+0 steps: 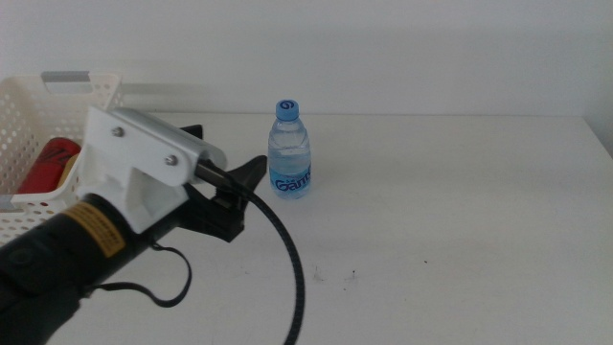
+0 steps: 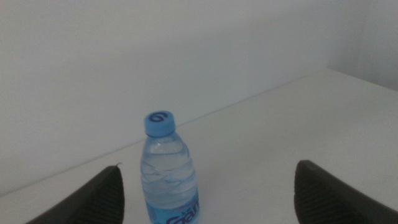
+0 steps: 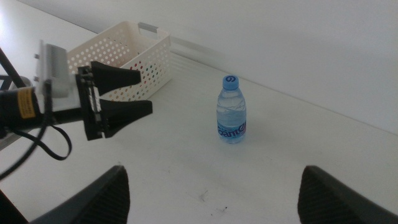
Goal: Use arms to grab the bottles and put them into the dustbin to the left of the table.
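The left hand (image 1: 230, 192), black with a white angular housing and a yellow sticker, is out over the plain white worktop (image 1: 460, 240), its two dark jaws spread wide and pointing at the clear plastic water bottle with the blue cap and blue label (image 1: 289, 150). The bottle stands upright toward the far side of the worktop, just right of the hand, and nothing is touching it. From the left wrist camera the bottle sits between the spread jaws but nearer one of them, so the line-up looks slightly off to me.

At the far left sits the white perforated plastic basket with the grey handle strip (image 1: 29, 105), and something red (image 1: 48, 161) already lies inside it, with a yellowish shape beside it that I can't identify for sure.

The right hand (image 3: 211, 193) hangs back on the near right, jaws spread, holding nothing.

So I'd call this the approach to the last bottle. What's wanted next: push forward until the jaws flank the bottle's body, centre it, then close without tipping it, lift, and swing left to the basket.
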`<state>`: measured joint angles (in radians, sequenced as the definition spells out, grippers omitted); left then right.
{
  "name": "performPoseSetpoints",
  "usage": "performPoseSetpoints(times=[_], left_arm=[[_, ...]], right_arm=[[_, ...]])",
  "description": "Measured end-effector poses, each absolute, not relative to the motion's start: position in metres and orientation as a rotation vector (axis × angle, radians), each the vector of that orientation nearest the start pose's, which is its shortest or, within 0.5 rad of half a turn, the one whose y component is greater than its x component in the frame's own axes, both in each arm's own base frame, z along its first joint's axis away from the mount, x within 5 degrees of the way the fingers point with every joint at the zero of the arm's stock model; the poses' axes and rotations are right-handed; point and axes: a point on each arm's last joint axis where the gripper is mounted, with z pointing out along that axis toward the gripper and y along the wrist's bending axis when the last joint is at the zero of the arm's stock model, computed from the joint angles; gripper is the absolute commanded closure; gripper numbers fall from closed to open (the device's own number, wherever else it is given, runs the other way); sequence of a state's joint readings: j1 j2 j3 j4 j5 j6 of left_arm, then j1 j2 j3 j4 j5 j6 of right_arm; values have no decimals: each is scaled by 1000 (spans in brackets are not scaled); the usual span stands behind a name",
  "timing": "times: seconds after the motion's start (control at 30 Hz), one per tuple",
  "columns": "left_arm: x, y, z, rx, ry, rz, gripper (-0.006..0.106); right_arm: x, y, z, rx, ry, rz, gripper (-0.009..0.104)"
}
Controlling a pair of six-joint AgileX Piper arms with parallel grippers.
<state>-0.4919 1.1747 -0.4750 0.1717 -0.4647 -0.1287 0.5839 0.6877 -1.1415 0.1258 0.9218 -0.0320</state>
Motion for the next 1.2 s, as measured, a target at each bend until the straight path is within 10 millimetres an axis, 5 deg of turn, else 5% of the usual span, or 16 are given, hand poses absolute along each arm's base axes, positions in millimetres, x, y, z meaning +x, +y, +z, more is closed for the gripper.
performPoseSetpoints(times=[0.8, 1.2], left_arm=[[263, -144, 139, 388, 1699, -419, 7], [309, -160, 101, 308, 1700, -370, 7]], right_arm=[[73, 59, 447, -593, 1890, 510, 6], [73, 59, 447, -593, 1890, 510, 6]])
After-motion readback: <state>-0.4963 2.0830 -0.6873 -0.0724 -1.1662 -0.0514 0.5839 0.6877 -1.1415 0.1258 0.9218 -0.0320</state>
